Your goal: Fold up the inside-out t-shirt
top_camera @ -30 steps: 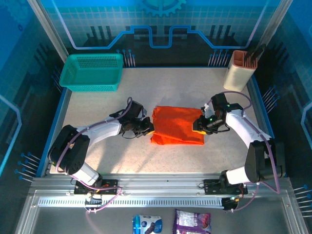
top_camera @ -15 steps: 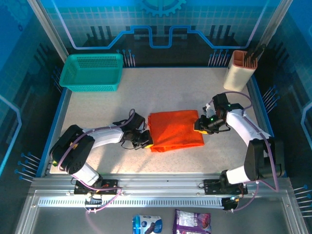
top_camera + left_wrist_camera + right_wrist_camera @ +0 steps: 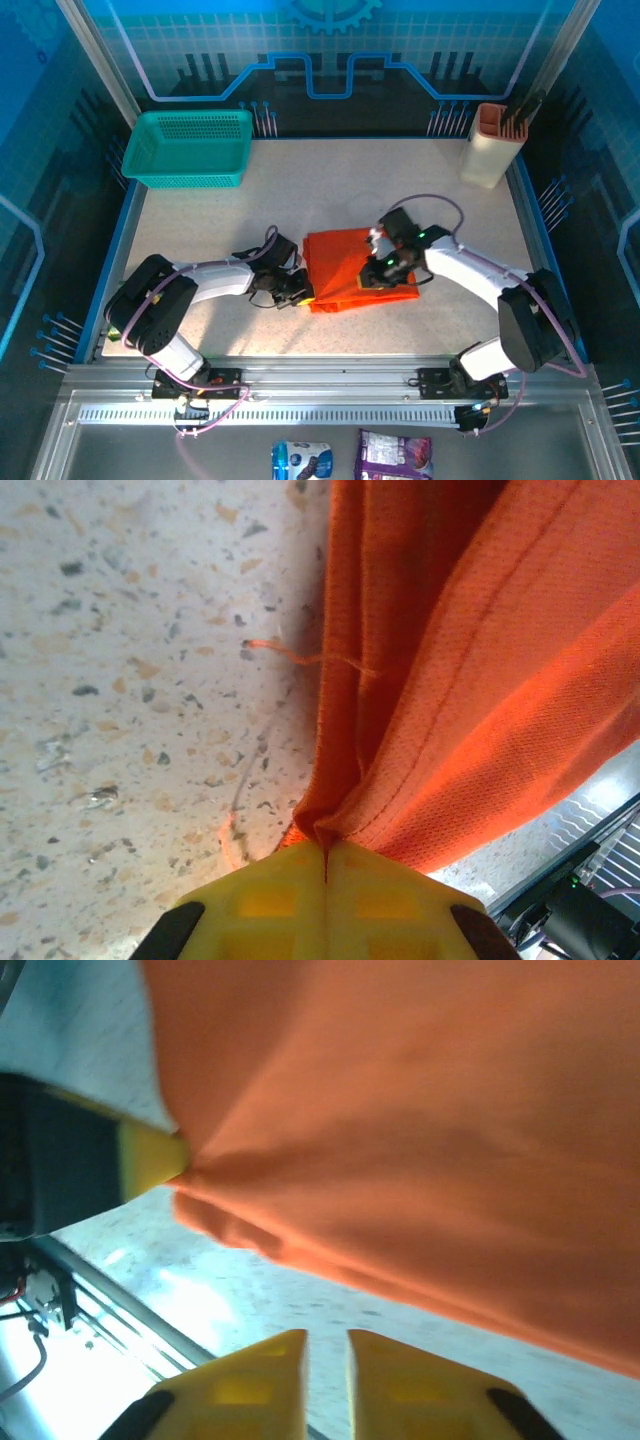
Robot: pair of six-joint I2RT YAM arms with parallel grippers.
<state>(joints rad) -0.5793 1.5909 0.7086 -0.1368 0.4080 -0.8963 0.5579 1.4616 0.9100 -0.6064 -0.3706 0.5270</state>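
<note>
top external: the orange-red t-shirt (image 3: 340, 262) lies as a folded, roughly rectangular bundle on the speckled table (image 3: 200, 220), well apart from the teal mesh basket (image 3: 188, 147), nearer the arm bases than the basket is. the left gripper (image 3: 298, 290) sits at the bundle's near corner on the basket side. the right gripper (image 3: 378, 275) is over the half of the bundle that faces away from the basket.

left wrist: the left gripper (image 3: 325, 852) has its yellow fingers pressed together on a gathered, seamed edge of the t-shirt (image 3: 480, 660). the cloth fans out from the pinch, with a loose thread just beside it on the table (image 3: 120, 680).

right wrist: the right gripper (image 3: 327, 1338) has its fingers a narrow slit apart, with no cloth seen between them. the t-shirt (image 3: 420, 1130) is beyond the tips, with a strip of table (image 3: 300, 1290) between. a yellow finger (image 3: 150, 1158) of the left gripper holds the cloth's puckered corner.
</note>
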